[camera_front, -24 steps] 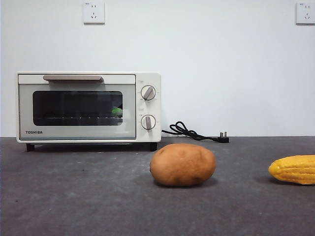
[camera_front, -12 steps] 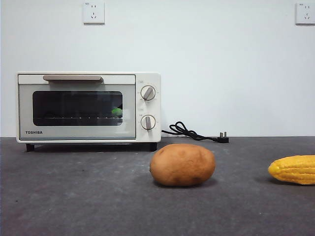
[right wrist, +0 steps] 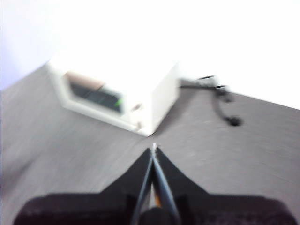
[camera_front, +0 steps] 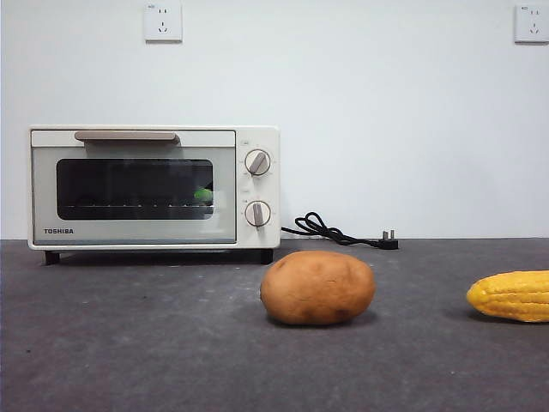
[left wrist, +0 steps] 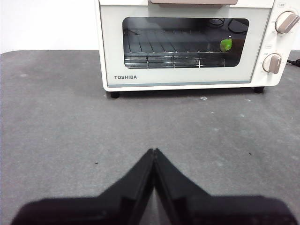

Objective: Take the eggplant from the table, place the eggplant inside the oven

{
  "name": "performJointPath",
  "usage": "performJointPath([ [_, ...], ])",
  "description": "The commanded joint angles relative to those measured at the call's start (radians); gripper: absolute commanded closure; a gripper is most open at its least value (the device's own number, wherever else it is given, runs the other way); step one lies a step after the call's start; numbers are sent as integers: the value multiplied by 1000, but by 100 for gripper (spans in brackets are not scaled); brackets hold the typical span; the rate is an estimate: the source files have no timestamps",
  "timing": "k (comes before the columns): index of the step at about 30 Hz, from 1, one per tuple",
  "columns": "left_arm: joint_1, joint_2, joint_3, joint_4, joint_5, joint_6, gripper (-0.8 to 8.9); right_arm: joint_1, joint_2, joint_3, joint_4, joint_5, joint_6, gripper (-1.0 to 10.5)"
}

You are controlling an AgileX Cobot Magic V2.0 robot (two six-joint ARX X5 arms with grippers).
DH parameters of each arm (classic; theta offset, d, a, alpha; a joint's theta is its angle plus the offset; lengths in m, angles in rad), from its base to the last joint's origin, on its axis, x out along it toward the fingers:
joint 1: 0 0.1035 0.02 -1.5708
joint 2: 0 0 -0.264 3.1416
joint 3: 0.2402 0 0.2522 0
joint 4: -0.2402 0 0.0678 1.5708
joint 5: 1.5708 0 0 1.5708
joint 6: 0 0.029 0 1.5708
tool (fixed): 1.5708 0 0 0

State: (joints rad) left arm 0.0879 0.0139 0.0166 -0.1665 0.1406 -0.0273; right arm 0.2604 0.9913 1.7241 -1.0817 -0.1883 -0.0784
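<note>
White wall and grey desk (camera_front: 129, 343) unchanged from earlier: eggplant (left wrist: 226, 45) inside closed oven (camera_front: 154, 187); left gripper (left wrist: 154, 152) and right gripper (right wrist: 153, 147) fingers closed, empty.

The table (camera_front: 129, 343) bears the oven (camera_front: 154, 187), potato (camera_front: 317, 287), corn (camera_front: 512, 295) and cord (camera_front: 339, 232).

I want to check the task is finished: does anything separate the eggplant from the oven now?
Nothing does: the eggplant already lies inside the oven, its green cap visible on the rack behind the closed glass door. Both the left gripper and the right gripper are shut, holding nothing.
</note>
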Motion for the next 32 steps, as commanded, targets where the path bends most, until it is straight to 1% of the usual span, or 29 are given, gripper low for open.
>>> performJointPath([
  [1, 3, 0, -9, 9, -3, -7, 818, -111, -36, -1, 4, -2, 53, 945],
  [3, 3, 0, -9, 9, -3, -7, 818, -180, -71, -2, 4, -2, 30, 945],
  [6, 3, 1, -9, 9, -3, -7, 817, -250, -129, -9, 5, -3, 0, 945],
  [10, 3, 2, -9, 9, -3, -7, 818, -311, -232, -69, 48, -2, -13, 945],
  [13, 3, 2, -9, 10, -3, -7, 818, -329, -324, -174, 109, -2, -12, 945],
  [20, 3, 2, -9, 9, -3, -7, 818, -330, -522, -537, 304, -3, -12, 945],
  [24, 3, 2, -9, 10, -3, -7, 818, -332, -626, -776, 460, -3, 0, 945],
  [32, 3, 2, -9, 10, -3, -7, 818, -332, -806, -1180, 784, -6, 65, 945],
])
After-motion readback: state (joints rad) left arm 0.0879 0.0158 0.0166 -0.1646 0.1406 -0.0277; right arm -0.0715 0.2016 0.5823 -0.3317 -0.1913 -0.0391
